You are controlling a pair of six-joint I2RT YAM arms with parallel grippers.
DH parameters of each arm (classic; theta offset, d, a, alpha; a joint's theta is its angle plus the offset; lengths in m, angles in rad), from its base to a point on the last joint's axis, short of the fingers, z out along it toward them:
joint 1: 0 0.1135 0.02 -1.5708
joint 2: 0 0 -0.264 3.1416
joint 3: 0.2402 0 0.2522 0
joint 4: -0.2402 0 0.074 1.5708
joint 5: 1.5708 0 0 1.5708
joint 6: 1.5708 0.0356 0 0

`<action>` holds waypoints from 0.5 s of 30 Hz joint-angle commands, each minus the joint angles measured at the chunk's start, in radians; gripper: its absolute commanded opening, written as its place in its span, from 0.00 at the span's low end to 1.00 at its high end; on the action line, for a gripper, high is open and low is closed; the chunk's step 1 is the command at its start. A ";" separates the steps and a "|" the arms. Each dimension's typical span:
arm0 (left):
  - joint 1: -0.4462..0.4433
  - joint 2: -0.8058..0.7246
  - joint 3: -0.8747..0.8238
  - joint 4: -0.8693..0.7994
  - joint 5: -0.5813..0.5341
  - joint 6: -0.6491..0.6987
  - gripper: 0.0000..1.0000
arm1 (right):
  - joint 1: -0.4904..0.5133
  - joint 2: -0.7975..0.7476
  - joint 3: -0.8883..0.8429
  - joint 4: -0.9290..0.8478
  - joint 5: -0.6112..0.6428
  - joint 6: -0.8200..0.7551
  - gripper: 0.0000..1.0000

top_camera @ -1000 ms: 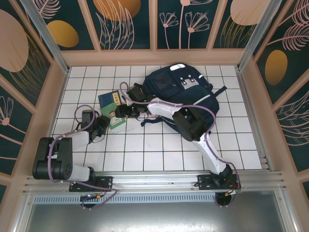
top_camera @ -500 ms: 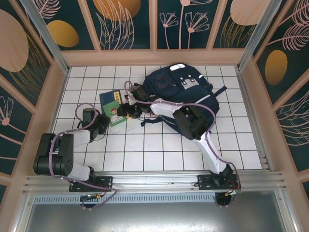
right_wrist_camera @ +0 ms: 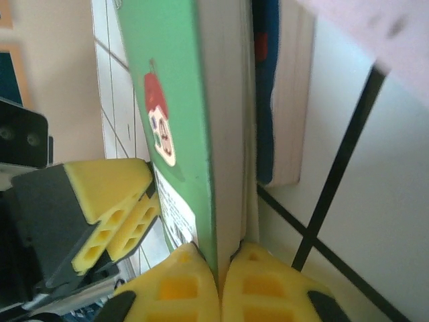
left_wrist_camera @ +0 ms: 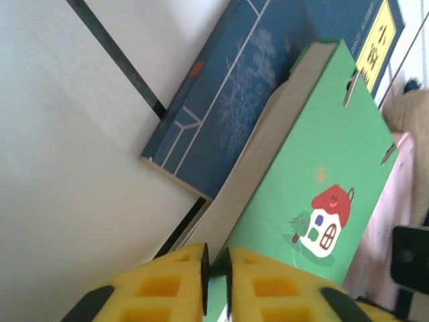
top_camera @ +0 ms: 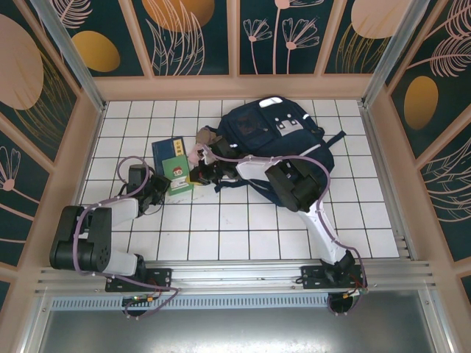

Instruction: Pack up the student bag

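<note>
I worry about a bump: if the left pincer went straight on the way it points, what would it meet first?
The green book with the little house on it: its near edge seems right at the tips of the left pincer, though contact is hard to judge. The blue book lies behind it.

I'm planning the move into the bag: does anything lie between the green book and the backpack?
Yes: a pink item lies between the green book and the student bag, close by the right gripper, which is shut on the book's edge.
</note>
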 commanded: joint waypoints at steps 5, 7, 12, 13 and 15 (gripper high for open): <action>-0.002 -0.192 0.130 -0.345 -0.072 0.127 0.66 | -0.002 -0.146 -0.123 0.022 -0.002 -0.029 0.00; 0.015 -0.208 0.155 -0.378 -0.057 0.149 0.69 | -0.012 -0.181 -0.169 0.061 -0.027 -0.010 0.00; 0.030 -0.181 0.175 -0.381 0.044 0.189 0.74 | -0.051 -0.295 -0.317 0.218 -0.100 0.079 0.00; 0.030 -0.171 0.162 -0.355 0.077 0.183 0.75 | -0.058 -0.320 -0.342 0.240 -0.114 0.091 0.00; 0.031 -0.145 0.122 -0.256 0.177 0.152 0.77 | -0.071 -0.354 -0.387 0.282 -0.140 0.111 0.00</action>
